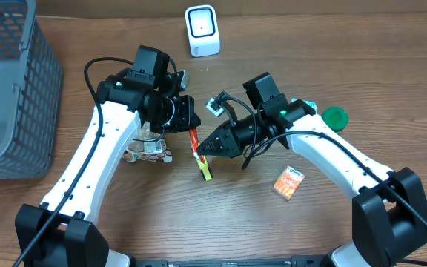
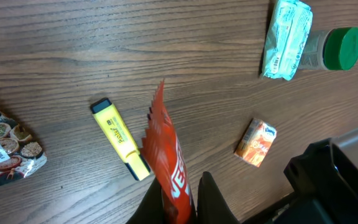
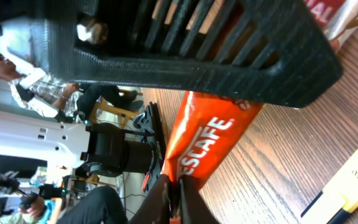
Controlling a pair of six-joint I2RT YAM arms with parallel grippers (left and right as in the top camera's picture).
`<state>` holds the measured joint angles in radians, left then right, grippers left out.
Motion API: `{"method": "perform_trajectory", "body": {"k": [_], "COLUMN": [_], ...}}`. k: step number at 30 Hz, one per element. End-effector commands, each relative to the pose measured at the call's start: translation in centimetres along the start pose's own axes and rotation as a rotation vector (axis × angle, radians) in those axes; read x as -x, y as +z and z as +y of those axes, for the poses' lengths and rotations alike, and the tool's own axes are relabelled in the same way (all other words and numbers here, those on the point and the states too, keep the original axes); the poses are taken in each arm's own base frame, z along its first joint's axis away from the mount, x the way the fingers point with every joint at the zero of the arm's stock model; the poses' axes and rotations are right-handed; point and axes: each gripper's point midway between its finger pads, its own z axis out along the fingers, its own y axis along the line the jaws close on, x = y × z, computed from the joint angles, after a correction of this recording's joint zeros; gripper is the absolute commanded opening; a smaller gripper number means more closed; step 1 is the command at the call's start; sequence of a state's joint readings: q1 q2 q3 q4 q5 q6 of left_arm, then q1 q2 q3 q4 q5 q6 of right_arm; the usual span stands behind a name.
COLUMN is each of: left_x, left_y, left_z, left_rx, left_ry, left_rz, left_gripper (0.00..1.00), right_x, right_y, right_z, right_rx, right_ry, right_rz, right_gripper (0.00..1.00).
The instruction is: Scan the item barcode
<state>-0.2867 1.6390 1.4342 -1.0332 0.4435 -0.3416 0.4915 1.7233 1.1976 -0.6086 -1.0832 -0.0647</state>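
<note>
The red sachet (image 1: 193, 139) is held at the centre of the overhead frame, apparently raised off the surface (image 1: 310, 44). The left tool (image 2: 188, 202) is clamped narrow on one end of it, and the right tool (image 3: 174, 198) pinches the other end. The white scanner (image 1: 202, 30) stands at upper centre, well apart from the sachet. A yellow highlighter (image 1: 205, 170) lies just below it. Judged status: pickup is complete; presenting the barcode to the scanner is not yet done.
</note>
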Motion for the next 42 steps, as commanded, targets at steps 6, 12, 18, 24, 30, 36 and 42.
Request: {"method": "perform_trajectory", "body": {"k": [6, 12, 18, 24, 30, 36, 42], "left_x": [0.0, 0.1, -1.5, -2.0, -2.2, -1.8, -1.0], "left_y": [0.2, -0.2, -0.6, -0.7, -0.6, -0.6, -0.5], "left_z": [0.1, 3.3, 5.1, 5.1, 5.0, 5.5, 5.8], "left_rx": [0.015, 0.190, 0.294, 0.298, 0.304, 0.348, 0.362], "left_ry": [-0.068, -0.197, -0.401, -0.435, -0.428, -0.409, -0.400], "left_rz": [0.005, -0.035, -0.016, 0.000, 0.003, -0.026, -0.061], "left_gripper": [0.04, 0.04, 0.04, 0.04, 0.04, 0.04, 0.11], "right_x": [0.9, 0.7, 0.9, 0.7, 0.4, 0.5, 2.3], "right_y": [-0.5, -0.6, -1.2, -1.5, -2.1, -3.5, -5.5], "right_z": [0.7, -0.4, -2.4, -3.8, -5.7, -8.6, -11.8], "right_rx": [0.000, -0.068, -0.172, -0.251, -0.368, -0.553, -0.753], "right_ry": [-0.053, -0.039, -0.027, -0.016, 0.001, -0.005, 0.046], "right_rz": [-0.023, -0.018, -0.029, -0.024, -0.013, -0.018, -0.117], "right_gripper": [0.45, 0.73, 0.73, 0.74, 0.75, 0.74, 0.43]}}
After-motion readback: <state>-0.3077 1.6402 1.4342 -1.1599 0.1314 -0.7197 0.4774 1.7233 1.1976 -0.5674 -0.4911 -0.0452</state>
